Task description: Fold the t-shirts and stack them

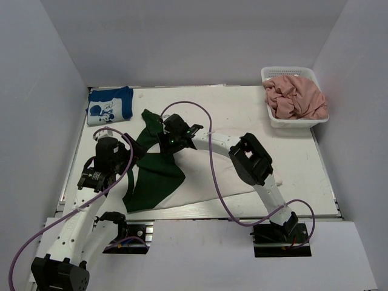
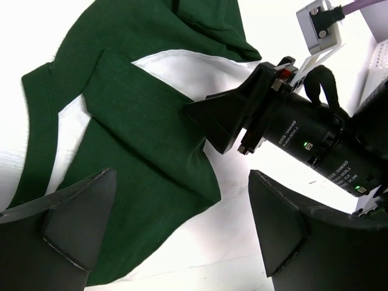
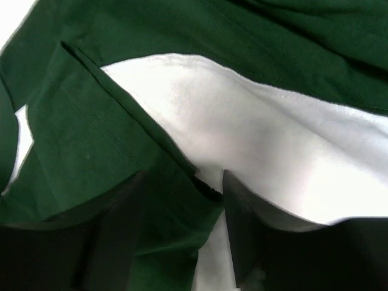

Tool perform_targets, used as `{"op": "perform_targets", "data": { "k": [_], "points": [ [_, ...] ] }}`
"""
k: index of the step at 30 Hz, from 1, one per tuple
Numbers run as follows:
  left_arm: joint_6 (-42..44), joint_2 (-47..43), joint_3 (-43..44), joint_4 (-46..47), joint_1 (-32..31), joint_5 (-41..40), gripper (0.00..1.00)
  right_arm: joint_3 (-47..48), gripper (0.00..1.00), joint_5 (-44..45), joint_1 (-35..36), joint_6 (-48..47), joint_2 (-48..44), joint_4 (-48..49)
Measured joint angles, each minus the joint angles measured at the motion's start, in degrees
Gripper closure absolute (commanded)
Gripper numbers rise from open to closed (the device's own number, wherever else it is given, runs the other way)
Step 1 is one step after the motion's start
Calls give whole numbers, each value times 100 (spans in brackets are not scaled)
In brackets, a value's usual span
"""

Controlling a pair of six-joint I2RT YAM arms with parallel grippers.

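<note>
Pinching a fold of the dark green fabric t-shirt (image 3: 79, 121) with the right gripper (image 3: 185, 179); hovering the left gripper (image 2: 180, 176), fingers spread, above.

Top overhead; 2 wrist views close, sharing green shirt (image 2: 139, 151).

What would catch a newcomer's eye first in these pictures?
The dark green t-shirt lies crumpled at the centre-left of the table, with the left arm and right arm both bent over it. Next come the white basket heaped with pink garments at the far right corner, and the folded blue t-shirt at the far left.
</note>
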Motion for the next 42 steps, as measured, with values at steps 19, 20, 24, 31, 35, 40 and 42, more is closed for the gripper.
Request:
{"op": "perform_targets", "data": {
  "k": [19,20,24,31,35,40,42],
  "points": [
    [-50,35,-39,-20,0,-107,1,-1285,100,673,74,138,-997,721],
    [-52,66,-39,-22,0,-107,1,-1451,100,756,74,162,-1134,800],
    [-52,170,-39,-2,0,-107,1,-1974,100,1228,74,315,-1480,1180],
    [-74,669,-35,61,0,-107,1,-2262,55,1895,72,636,-1545,1357],
    [-131,1115,17,83,0,-184,1,-2214,10,2096,68,542,-1545,1314],
    [-149,1987,573,264,4,-540,1,-1814,10,2468,42,339,-1547,975],
    [-101,2474,957,376,24,-667,1,-1764,10,2594,0,321,-1648,955]
  ]
}}
